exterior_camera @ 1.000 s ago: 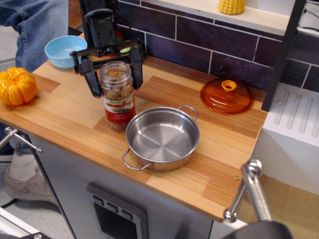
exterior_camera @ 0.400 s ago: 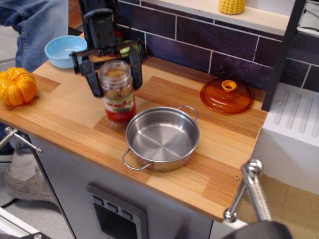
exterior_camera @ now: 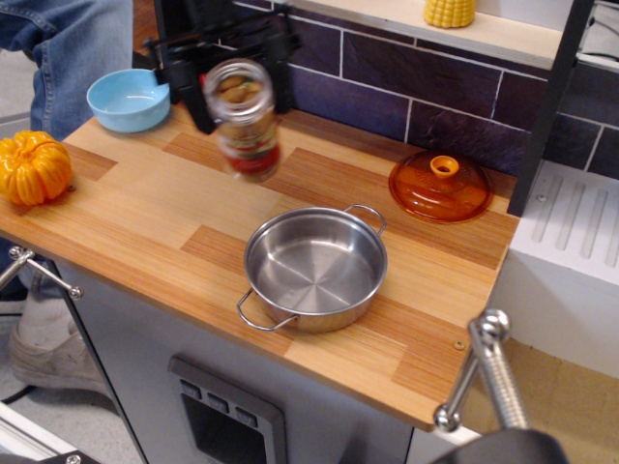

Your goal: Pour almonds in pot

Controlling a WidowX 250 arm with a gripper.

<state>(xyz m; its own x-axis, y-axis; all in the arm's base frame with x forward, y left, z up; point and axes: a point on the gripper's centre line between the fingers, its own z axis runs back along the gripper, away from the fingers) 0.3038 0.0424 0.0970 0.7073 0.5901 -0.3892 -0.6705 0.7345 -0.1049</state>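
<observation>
The almonds show as brown nuts inside a clear plastic jar (exterior_camera: 244,116) with a red-and-white label. My black gripper (exterior_camera: 237,72) is shut on the jar's upper part and holds it in the air, slightly tilted, above the counter's back left. The image of the jar is blurred. The shiny steel pot (exterior_camera: 315,268) with two wire loop handles stands empty on the wooden counter, below and to the right of the jar. The jar is apart from the pot.
A light-blue bowl (exterior_camera: 127,99) sits at the back left, close to the gripper. An orange pumpkin (exterior_camera: 34,167) is at the left edge. An orange glass lid (exterior_camera: 441,186) lies at the back right. A person's legs (exterior_camera: 68,39) stand behind the counter's left corner.
The gripper has lifted the jar off the counter and carried it up and slightly back. The pot and the other objects have not moved.
</observation>
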